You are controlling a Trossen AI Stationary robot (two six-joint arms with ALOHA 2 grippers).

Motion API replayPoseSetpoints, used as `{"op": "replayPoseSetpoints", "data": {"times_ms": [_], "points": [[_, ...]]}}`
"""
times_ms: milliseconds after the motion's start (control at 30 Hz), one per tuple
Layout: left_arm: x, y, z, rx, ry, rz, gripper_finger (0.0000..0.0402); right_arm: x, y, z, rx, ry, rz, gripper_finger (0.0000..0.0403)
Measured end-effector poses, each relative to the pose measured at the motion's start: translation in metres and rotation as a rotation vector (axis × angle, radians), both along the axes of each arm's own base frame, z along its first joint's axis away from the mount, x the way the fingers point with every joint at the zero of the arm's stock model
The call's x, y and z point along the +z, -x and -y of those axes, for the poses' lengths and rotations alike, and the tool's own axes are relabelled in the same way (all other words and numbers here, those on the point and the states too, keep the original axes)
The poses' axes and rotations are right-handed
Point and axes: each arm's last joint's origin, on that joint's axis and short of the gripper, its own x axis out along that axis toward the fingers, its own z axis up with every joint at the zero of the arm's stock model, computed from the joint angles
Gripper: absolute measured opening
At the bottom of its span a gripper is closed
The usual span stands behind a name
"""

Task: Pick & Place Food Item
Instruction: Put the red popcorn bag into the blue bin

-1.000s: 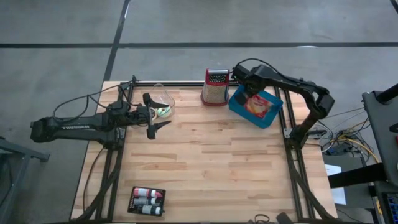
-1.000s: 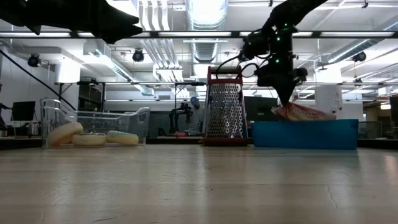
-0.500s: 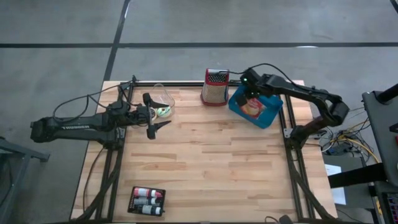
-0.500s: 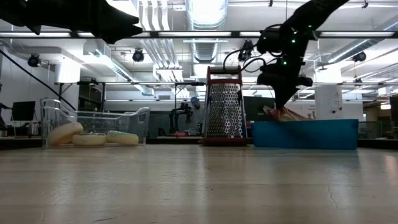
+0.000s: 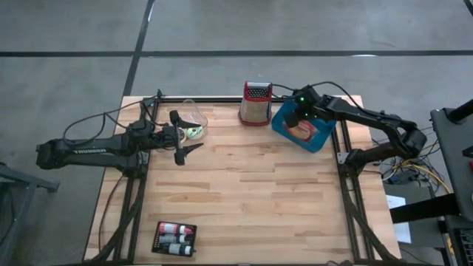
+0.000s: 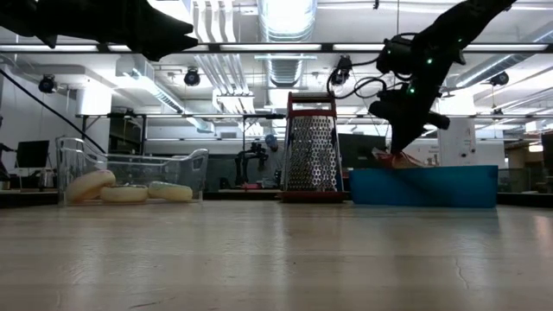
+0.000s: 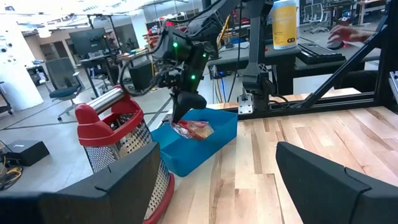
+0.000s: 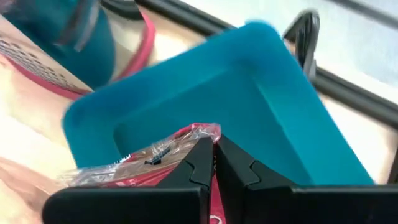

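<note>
A red-and-orange wrapped food packet (image 5: 303, 128) is inside the blue bin (image 5: 320, 142) at the table's far right. It also shows in the left wrist view (image 7: 195, 129) and the low view (image 6: 390, 158). My right gripper (image 8: 213, 144) stands over the bin (image 8: 249, 81), pointing down, shut on the packet (image 8: 149, 158). My left gripper (image 5: 185, 134) is open and empty beside a clear container (image 5: 194, 120) at the far left. My right gripper pinches the packet's crinkled wrapper edge (image 8: 198, 132) between its two fingers. The fingers come from above, pointing down into the bin. The packet sits low in the bin, below the fingers; whether it rests on the bin's floor I cannot tell.
A metal grater with red trim (image 5: 256, 103) stands just left of the bin. The clear container (image 6: 130, 177) holds pale round food pieces. A black tray of small bottles (image 5: 175, 238) lies near the front left. Bare wooden tabletop (image 5: 251, 185) fills the middle.
My right gripper has gone down into the blue bin and a little toward the table's right edge, still shut on the packet. The packet has sunk and shows less above the bin's rim. The right arm's elbow has stretched out to the right.
</note>
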Motion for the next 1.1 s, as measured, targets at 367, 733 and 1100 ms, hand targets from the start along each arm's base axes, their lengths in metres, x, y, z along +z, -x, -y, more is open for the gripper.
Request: {"op": "replayPoseSetpoints", "data": {"times_ms": [367, 733, 1100], "points": [[0.000, 0.000, 0.000, 0.000, 0.000, -0.001, 0.0326, -0.024, -0.002, 0.011, -0.138, -0.079, -0.055, 0.0008], [0.000, 0.000, 0.000, -0.003, 0.000, -0.001, 0.0326, -0.052, -0.007, 0.019, -0.267, -0.177, -0.071, 0.0008], [0.000, 0.000, 0.000, -0.003, 0.000, -0.001, 0.0326, -0.063, -0.008, 0.022, -0.248, -0.260, -0.070, 0.0008]]}}
